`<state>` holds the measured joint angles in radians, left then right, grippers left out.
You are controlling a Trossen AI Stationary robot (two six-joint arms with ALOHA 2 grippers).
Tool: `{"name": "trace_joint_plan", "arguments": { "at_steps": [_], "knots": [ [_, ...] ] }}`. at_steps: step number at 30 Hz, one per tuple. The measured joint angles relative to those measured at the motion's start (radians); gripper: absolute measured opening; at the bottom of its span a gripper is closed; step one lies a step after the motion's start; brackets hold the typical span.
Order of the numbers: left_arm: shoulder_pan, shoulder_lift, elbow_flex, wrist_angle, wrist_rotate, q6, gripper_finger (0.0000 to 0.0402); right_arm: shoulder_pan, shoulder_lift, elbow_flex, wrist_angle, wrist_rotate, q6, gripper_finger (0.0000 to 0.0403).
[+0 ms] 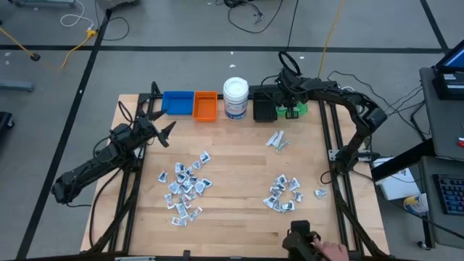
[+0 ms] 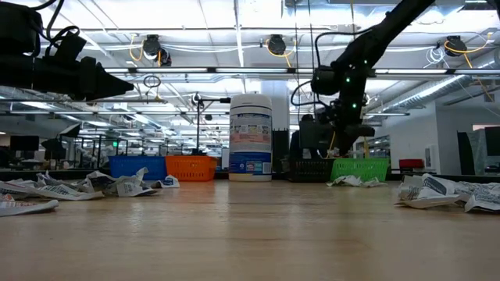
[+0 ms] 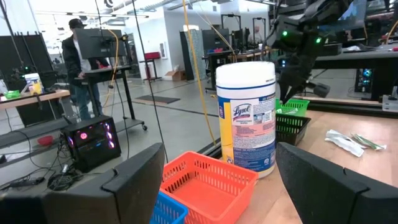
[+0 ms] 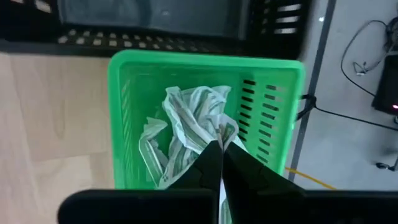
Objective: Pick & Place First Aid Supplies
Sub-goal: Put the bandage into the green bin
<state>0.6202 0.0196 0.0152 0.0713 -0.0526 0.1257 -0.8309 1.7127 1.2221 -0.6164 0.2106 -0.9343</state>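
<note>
Small white and silvery packets lie flat on the table in a left heap, a right heap and a small cluster. More crumpled packets lie inside the green bin at the far edge. My right gripper hangs over that bin, shut on a packet. My left gripper hovers open and empty above the table's left side, facing the orange bin and the white jar. My right gripper pinches a packet between its two fingers from above, pointing down into the green bin. Only a thin white edge shows between the shut fingers. Below the tips the packet runs into the crumpled ones in the bin, so I cannot tell where it ends.
Along the far edge stand a blue bin, the orange bin, the white jar, a black bin and the green bin. A person's hand holds a black device at the near edge. Bare wood lies between the heaps.
</note>
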Motion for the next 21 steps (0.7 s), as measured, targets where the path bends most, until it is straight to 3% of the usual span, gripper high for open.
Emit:
{"name": "trace_joint_plan", "arguments": {
  "at_steps": [10, 21],
  "knots": [
    [0.0, 0.0, 0.0, 0.0, 0.0, 0.0, 0.031, -0.001, 0.037, 0.0, 0.016, 0.002, -0.03, 0.0033],
    [0.0, 0.0, 0.0, 0.0, 0.0, 0.0, 0.031, -0.001, 0.029, -0.002, 0.012, 0.025, 0.118, 0.0152]
  ]
}}
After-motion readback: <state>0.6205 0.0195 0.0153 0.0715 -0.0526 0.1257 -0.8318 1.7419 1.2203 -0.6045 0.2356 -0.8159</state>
